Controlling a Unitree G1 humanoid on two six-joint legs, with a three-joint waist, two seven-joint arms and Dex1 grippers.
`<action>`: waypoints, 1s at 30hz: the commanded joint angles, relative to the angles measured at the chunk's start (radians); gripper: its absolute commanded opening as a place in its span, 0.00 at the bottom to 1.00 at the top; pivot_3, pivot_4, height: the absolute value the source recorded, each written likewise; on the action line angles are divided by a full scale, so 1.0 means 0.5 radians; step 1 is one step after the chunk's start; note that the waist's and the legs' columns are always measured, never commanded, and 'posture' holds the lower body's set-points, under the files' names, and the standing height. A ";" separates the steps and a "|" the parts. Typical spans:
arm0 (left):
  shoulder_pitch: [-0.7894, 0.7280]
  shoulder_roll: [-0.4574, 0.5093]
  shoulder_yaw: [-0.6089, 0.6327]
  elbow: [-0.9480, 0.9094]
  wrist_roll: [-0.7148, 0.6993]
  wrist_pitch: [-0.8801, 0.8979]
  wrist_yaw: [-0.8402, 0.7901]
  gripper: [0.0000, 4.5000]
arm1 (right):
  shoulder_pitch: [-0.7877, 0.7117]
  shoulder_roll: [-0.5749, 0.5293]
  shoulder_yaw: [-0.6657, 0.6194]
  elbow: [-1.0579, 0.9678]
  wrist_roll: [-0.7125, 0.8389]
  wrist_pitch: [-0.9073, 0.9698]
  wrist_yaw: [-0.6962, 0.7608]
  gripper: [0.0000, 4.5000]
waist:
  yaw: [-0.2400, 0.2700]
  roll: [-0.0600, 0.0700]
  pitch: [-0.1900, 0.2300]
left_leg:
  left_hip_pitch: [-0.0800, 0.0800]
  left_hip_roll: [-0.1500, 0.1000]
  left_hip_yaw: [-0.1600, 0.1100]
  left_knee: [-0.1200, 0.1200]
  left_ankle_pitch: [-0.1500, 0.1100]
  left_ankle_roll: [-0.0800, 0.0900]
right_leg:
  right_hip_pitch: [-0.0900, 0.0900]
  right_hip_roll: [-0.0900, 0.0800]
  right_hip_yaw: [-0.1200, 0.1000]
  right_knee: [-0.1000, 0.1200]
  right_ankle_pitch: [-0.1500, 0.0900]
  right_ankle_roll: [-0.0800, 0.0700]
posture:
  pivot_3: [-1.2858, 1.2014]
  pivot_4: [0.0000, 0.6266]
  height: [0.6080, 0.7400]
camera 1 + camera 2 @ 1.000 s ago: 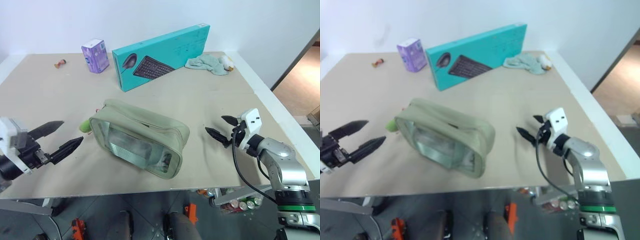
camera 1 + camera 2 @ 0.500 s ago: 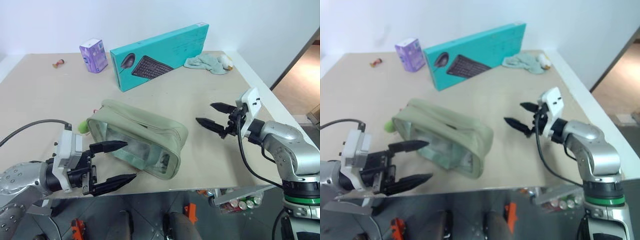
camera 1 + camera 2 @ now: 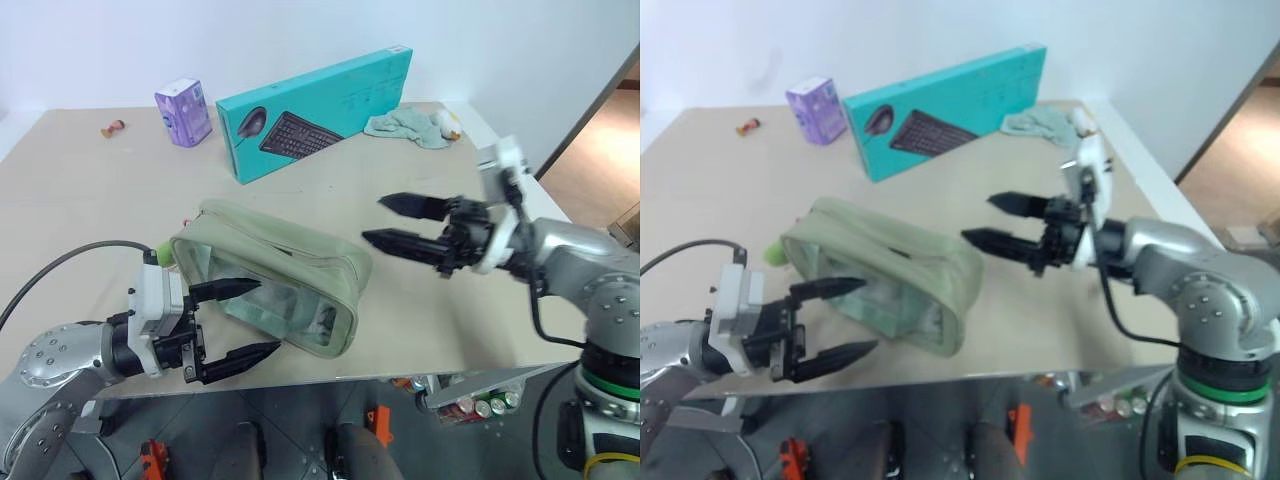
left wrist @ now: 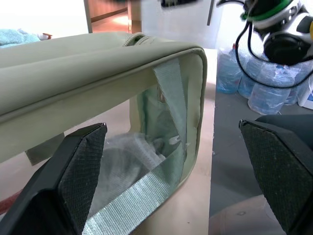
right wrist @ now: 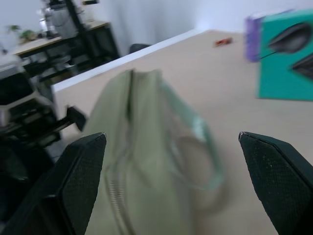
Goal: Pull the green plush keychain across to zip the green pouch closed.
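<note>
Now both arms pulled in toward green pouch [image 3: 268, 275] vs. a sec ago, when each sat out near its own worktop [image 3: 90, 190] edge. Left end effector [image 3: 236, 322] up at pouch's clear-window end, fingers spread wide, one tip over window, other below near worktop edge; no contact visible. Right end effector [image 3: 392, 221] swung across w/ wrist turned, fingers spread, tips hanging near pouch's far end but apart from it. Nothing held by either. Pouch itself unmoved, lying on side mid-worktop, strap end toward left end effector.

Meaning for task: prob. approach stage only, zip not yet started. Looks like set-up to brace pouch w/ one arm and pull w/ other.

Green plush keychain [image 3: 164, 254]: just a lime sliver poking out at pouch's left end, partly hidden behind pouch. Zip line visible along pouch top in right wrist view, blurred; can't tell how far open. Slider itself not made out. Behind: teal keyboard box [image 3: 318, 110], purple carton [image 3: 184, 111], mint cloth [image 3: 405, 127], all well apart.
</note>
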 commanded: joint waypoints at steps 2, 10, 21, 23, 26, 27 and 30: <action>-0.010 -0.007 0.009 -0.076 -0.036 -0.021 0.022 1.00 | 0.037 0.041 0.128 0.009 -0.133 -0.151 0.025 1.00 | 0.000 0.000 0.000 | -0.001 -0.001 0.000 0.000 0.000 0.000 | -0.001 0.000 0.003 0.000 0.002 0.004 | 0.52 0.24 1.00; 0.015 -0.001 0.018 -0.126 -0.030 -0.018 0.071 1.00 | 0.116 0.010 0.192 0.028 -0.160 -0.197 0.148 0.82 | 0.000 0.000 0.000 | 0.000 0.000 0.000 0.001 0.000 0.000 | -0.001 0.001 0.004 0.000 0.001 0.002 | 0.52 0.24 1.00; 0.006 -0.006 -0.018 -0.127 -0.005 -0.020 0.103 1.00 | 0.138 0.005 0.221 0.059 -0.219 -0.246 0.203 0.02 | 0.000 0.000 0.000 | 0.000 0.000 0.000 0.002 0.000 0.000 | -0.001 0.001 0.004 0.000 0.001 0.002 | 0.52 0.24 1.00; 0.002 -0.007 -0.024 -0.128 -0.005 -0.019 0.107 1.00 | 0.141 -0.006 0.231 0.056 -0.251 -0.276 0.218 0.02 | 0.000 0.000 0.000 | 0.000 0.000 0.000 0.002 0.000 0.000 | -0.001 0.001 0.004 0.000 0.001 0.001 | 0.52 0.24 1.00; -0.006 -0.005 -0.033 -0.116 -0.001 -0.022 0.110 1.00 | 0.135 -0.027 0.247 0.067 -0.315 -0.339 0.252 0.02 | 0.000 0.000 0.000 | 0.000 0.000 0.000 0.002 0.000 0.000 | -0.001 0.001 0.004 0.000 0.001 0.001 | 0.52 0.24 1.00; -0.012 -0.005 -0.037 -0.109 0.003 -0.024 0.110 1.00 | 0.113 -0.044 0.255 0.084 -0.336 -0.362 0.285 0.02 | 0.000 0.000 0.000 | 0.001 0.000 0.000 0.002 0.000 0.000 | -0.001 0.001 0.004 0.000 0.001 0.001 | 0.52 0.24 1.00; -0.029 -0.006 -0.049 -0.096 0.006 -0.026 0.113 1.00 | 0.017 -0.090 0.279 0.176 -0.401 -0.429 0.392 0.02 | 0.000 0.000 0.000 | 0.000 0.000 0.000 0.002 0.000 0.000 | -0.001 0.001 0.004 0.000 0.001 0.001 | 0.52 0.24 1.00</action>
